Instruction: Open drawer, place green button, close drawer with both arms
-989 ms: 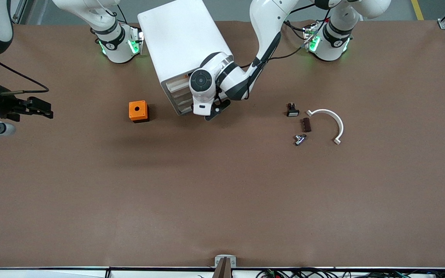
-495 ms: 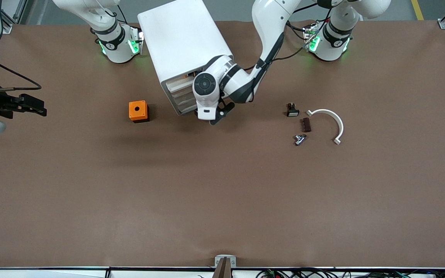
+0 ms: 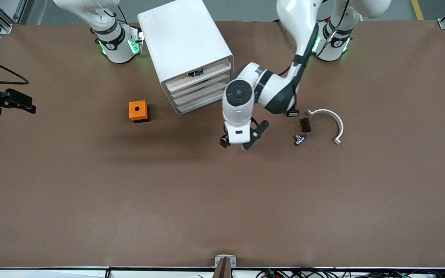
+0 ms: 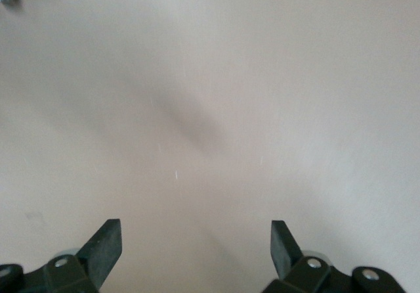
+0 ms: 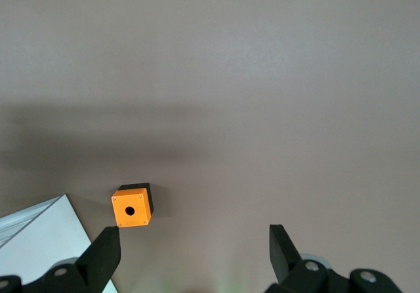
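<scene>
The white cabinet [image 3: 185, 46] stands between the arms' bases. Its four drawer fronts [image 3: 201, 90] all look pushed in, and the top one bears a small dark-and-orange mark [image 3: 195, 73]. I cannot tell which plain front is the task's drawer. The button is partly in view. My left gripper [image 3: 236, 144] hangs open over bare table between the cabinet and the small parts, with nothing between its fingers [image 4: 197, 240]. My right gripper [image 3: 27, 105] is open over the table's edge at the right arm's end; its wrist view [image 5: 195, 247] shows it empty.
An orange cube with a round hole [image 3: 138, 111] [image 5: 131, 207] sits beside the cabinet [image 5: 39, 240]. Toward the left arm's end lie a black button with a white cap [image 3: 292, 112], a dark brown block [image 3: 305, 124], a small silvery part [image 3: 299, 139] and a white curved bracket [image 3: 328, 117].
My left gripper has left the cabinet's drawer fronts and swung out over bare table toward the small parts. My right gripper has drawn back toward the table's edge.
</scene>
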